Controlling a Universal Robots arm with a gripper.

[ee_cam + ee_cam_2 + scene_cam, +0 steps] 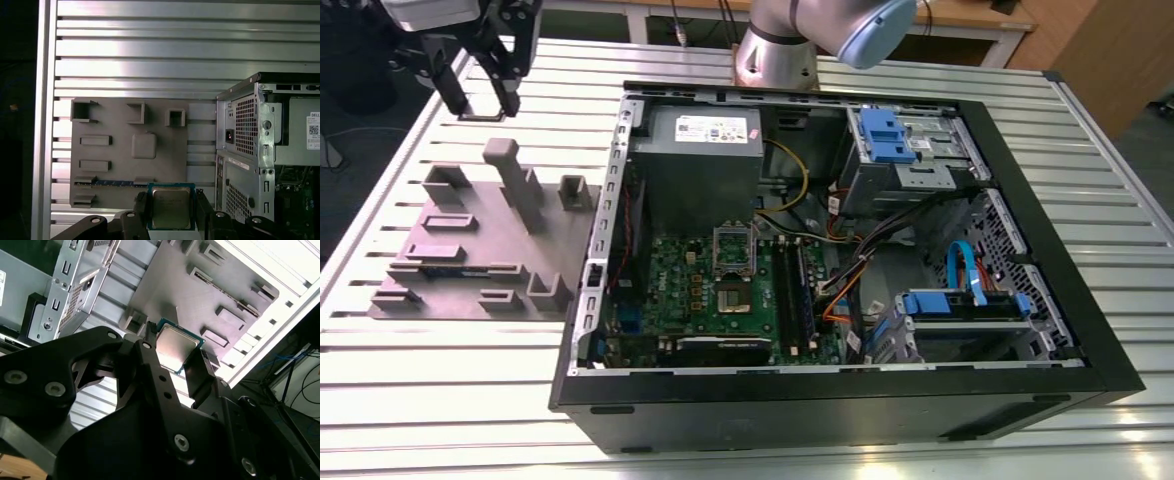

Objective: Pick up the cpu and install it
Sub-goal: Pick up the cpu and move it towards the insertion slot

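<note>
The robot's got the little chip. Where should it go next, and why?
Probably sideways toward the socket inside the case. The gripper is shut on the cpu, held up near the grey tray, on the exterior view's left of the case.

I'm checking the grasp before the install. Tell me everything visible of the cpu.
The cpu is a thin square chip with a dull silver-grey metal top and a narrow blue-green rim. It is clamped by opposite edges between the gripper's two black fingers, metal top facing both wrist cameras, held in the air near the grey parts tray and the open computer case.
</note>
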